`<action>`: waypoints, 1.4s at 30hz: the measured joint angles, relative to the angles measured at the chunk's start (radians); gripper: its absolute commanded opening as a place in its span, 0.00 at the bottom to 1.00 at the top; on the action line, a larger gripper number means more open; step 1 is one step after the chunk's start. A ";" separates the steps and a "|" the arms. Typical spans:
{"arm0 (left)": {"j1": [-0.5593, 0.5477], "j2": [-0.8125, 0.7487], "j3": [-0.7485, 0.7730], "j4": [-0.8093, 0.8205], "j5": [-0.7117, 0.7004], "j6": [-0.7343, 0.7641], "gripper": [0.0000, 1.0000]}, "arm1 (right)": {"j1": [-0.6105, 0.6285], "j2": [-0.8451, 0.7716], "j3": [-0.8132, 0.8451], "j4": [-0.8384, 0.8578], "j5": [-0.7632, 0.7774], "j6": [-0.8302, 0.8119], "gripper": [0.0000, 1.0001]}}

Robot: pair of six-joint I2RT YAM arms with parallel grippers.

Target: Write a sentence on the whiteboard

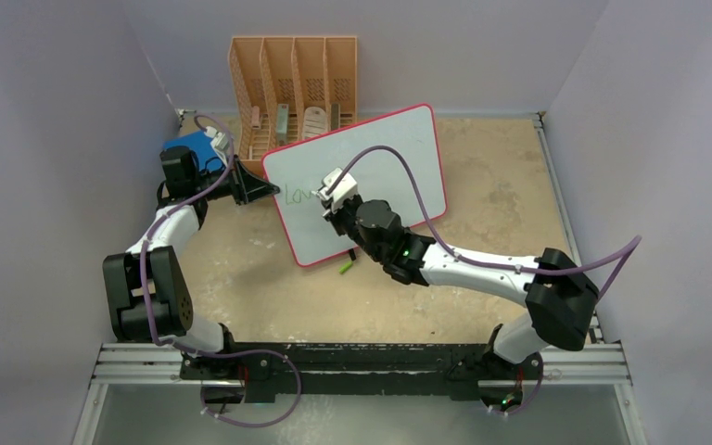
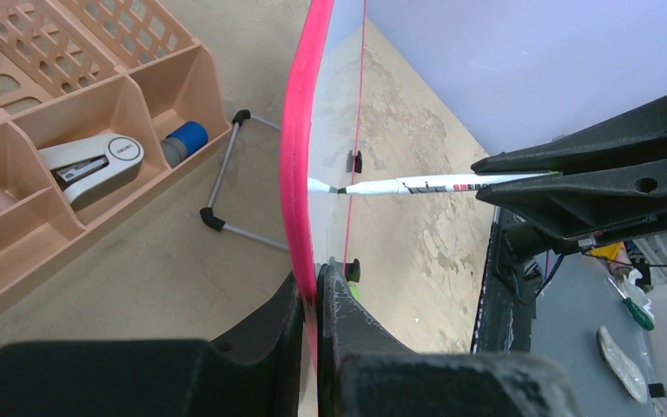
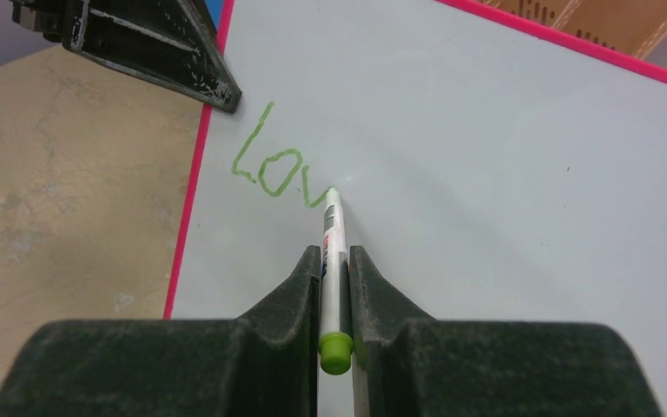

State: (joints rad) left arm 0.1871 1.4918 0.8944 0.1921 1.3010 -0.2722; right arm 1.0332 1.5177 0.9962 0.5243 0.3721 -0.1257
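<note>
Holding the rim: the left hand [image 2: 317, 280] is clamped shut on the pink left edge of the whiteboard [image 1: 399, 158], one finger on each face, bracing it.
Behind the left arm: a blue book [image 1: 195, 146] lies flat on the table [image 1: 501, 185], next to a tan organiser [image 1: 292, 83] with a stapler [image 2: 91, 161] in one compartment.
Board: it stands tilted on a wire stand [image 2: 224, 169] near the middle of the table, in front of the organiser, with its glossy face turned toward the right arm.
Writing so far: the sentence [image 3: 278, 169] consists of three green letters, "Lov", high on the board's left side, close to the left hand's finger. The rest of the white face that can be seen is bare.
Marker: the marker [image 3: 333, 230] has its tip touching the board at the end of the "v".
Right hand: the right hand [image 3: 334, 256] is closed tight on the marker's barrel, the green end sticking out behind the jaws.
On the table: a small green object [image 1: 345, 267] lies just below the board's near edge; it is too small to identify.
Progress: judged from the board, the job is at an early stage. The first word is unfinished, and the remaining words are not yet written. There is plenty of blank board to the right and below.
</note>
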 measured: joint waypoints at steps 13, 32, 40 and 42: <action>0.000 0.000 0.000 0.000 0.000 0.000 0.00 | -0.008 0.000 0.010 0.003 -0.008 -0.006 0.00; 0.000 0.000 0.000 -0.005 0.000 0.002 0.00 | -0.034 -0.077 -0.022 -0.009 -0.026 -0.001 0.00; 0.000 0.000 0.001 -0.007 0.000 0.003 0.00 | -0.034 -0.058 -0.023 -0.010 -0.042 0.010 0.00; 0.000 0.000 0.001 -0.007 0.000 0.003 0.00 | -0.034 -0.055 -0.023 -0.010 -0.050 0.011 0.00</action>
State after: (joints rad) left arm 0.1871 1.4918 0.8955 0.1848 1.3010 -0.2691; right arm 0.9989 1.4624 0.9733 0.5140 0.3225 -0.1146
